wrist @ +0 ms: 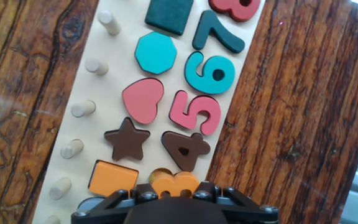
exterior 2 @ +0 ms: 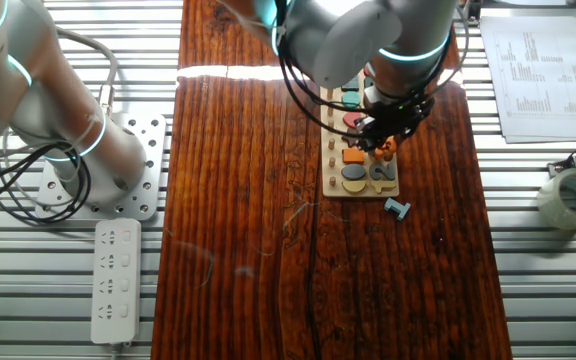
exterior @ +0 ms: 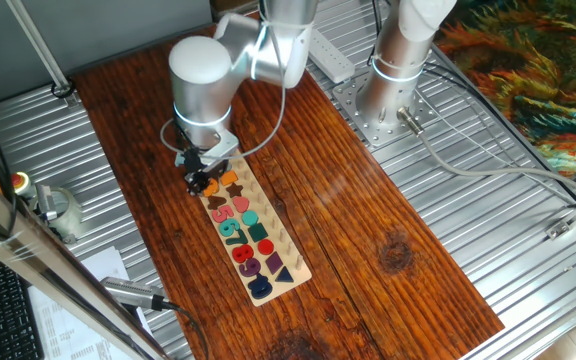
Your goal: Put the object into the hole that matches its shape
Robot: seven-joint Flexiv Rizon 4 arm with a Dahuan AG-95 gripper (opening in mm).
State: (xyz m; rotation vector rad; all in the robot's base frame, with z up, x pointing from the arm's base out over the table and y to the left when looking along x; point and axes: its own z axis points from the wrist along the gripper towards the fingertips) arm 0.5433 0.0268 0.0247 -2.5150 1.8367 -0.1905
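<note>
Over board's end | gripper (wrist: 174,194) clamps orange 3 (wrist: 174,183) (partly hidden) | above pale recess (wrist: 157,173), beside brown 4 (wrist: 185,149)

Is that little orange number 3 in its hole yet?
Cannot tell. The small flat orange digit-3 piece sits at its pale recess, half hidden by the black gripper.

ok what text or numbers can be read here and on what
"4": brown piece on the puzzle board
"5": pink piece
"6": teal piece
"7": dark teal piece
"8": red piece, cut off by the frame
"3": orange piece at the gripper, partly hidden
Paper sheet: print too small to read
</note>
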